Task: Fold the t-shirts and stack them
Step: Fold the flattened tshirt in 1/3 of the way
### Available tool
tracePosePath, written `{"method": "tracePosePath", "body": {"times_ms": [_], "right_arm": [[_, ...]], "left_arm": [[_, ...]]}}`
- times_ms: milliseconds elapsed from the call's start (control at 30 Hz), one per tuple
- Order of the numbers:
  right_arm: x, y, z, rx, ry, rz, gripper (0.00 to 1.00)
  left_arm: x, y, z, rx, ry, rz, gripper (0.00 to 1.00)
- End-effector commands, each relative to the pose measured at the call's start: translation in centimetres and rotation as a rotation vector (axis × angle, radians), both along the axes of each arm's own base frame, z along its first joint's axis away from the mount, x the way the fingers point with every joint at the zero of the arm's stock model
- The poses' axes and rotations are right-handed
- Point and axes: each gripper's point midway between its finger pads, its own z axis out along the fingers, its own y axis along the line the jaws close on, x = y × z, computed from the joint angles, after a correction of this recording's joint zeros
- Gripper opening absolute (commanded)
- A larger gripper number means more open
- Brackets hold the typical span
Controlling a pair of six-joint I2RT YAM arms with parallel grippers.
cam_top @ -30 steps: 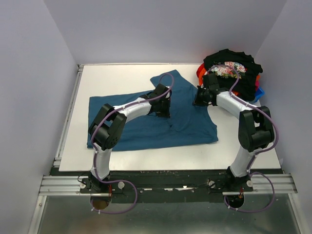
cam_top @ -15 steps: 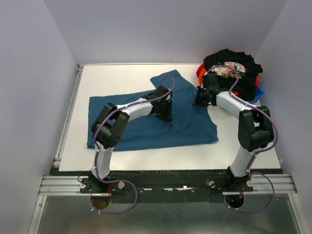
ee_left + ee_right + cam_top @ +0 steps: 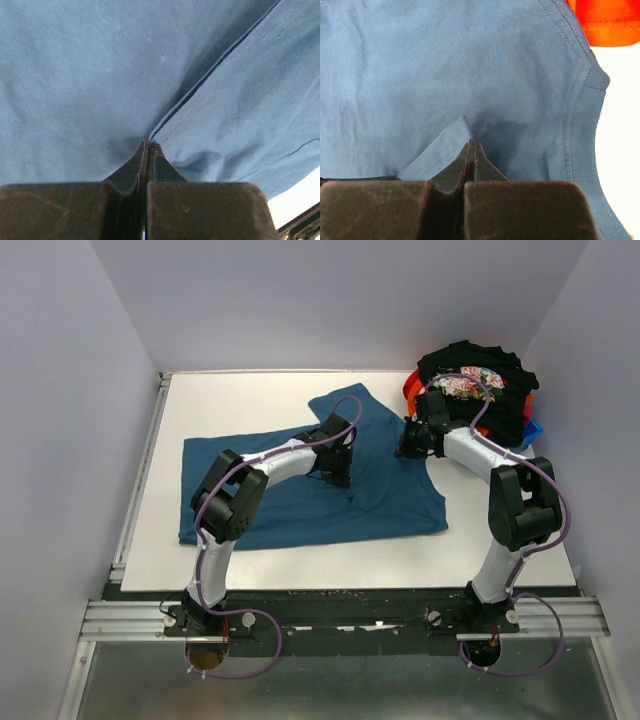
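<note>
The teal-blue t-shirt (image 3: 300, 490) lies spread across the middle of the white table (image 3: 240, 405), with one part reaching toward the back. My left gripper (image 3: 343, 478) presses down at the shirt's middle. In the left wrist view it (image 3: 149, 144) is shut on a stitched hem of the shirt (image 3: 100, 75). My right gripper (image 3: 403, 450) is at the shirt's right edge. In the right wrist view it (image 3: 471, 143) is shut on a small raised fold of the shirt (image 3: 420, 75). The black floral t-shirt (image 3: 470, 375), the orange-red one (image 3: 411, 390) and the bright blue one (image 3: 534, 428) are piled at the back right.
The pile sits against the right wall, close behind my right arm. An edge of the orange-red shirt (image 3: 605, 22) shows in the right wrist view next to bare table (image 3: 622, 125). A metal rail (image 3: 140, 480) runs along the table's left edge.
My left arm has shifted slightly to the right, and the cloth by its gripper has bunched a little. The right arm and the pile have not moved.
</note>
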Motion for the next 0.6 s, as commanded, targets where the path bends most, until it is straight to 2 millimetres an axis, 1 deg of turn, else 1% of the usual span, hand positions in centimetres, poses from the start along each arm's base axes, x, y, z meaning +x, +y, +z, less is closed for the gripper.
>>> {"method": "tracePosePath", "body": {"times_ms": [0,33,67,100,167,233,300,400,567], "right_arm": [[0.2,0.4,0.2,-0.001,0.004,0.019,0.01],[0.2,0.4,0.2,-0.001,0.005,0.019,0.01],[0.2,0.4,0.2,-0.001,0.005,0.019,0.01],[0.2,0.4,0.3,-0.002,0.002,0.018,0.01],[0.3,0.3,0.2,-0.004,0.005,0.017,0.01],[0.4,0.3,0.2,-0.009,0.005,0.016,0.01],[0.6,0.3,0.1,-0.012,0.01,0.015,0.01],[1.0,0.3,0.0,-0.014,0.011,0.01,0.04],[1.4,0.1,-0.8,-0.037,0.036,-0.001,0.06]], "left_arm": [[0.9,0.5,3.4,0.033,-0.086,0.002,0.0],[0.9,0.5,3.5,0.035,-0.086,0.0,0.01],[0.9,0.6,3.6,0.034,-0.089,0.0,0.04],[1.0,0.6,3.6,0.035,-0.09,-0.001,0.04],[1.0,0.7,3.6,0.039,-0.093,0.003,0.04],[1.2,0.7,3.9,0.033,-0.107,0.01,0.0],[1.5,0.8,3.9,0.035,-0.118,0.019,0.0],[1.8,0.6,3.9,0.033,-0.124,0.021,0.0],[2.5,0.2,4.2,0.016,-0.156,0.038,0.0]]}}
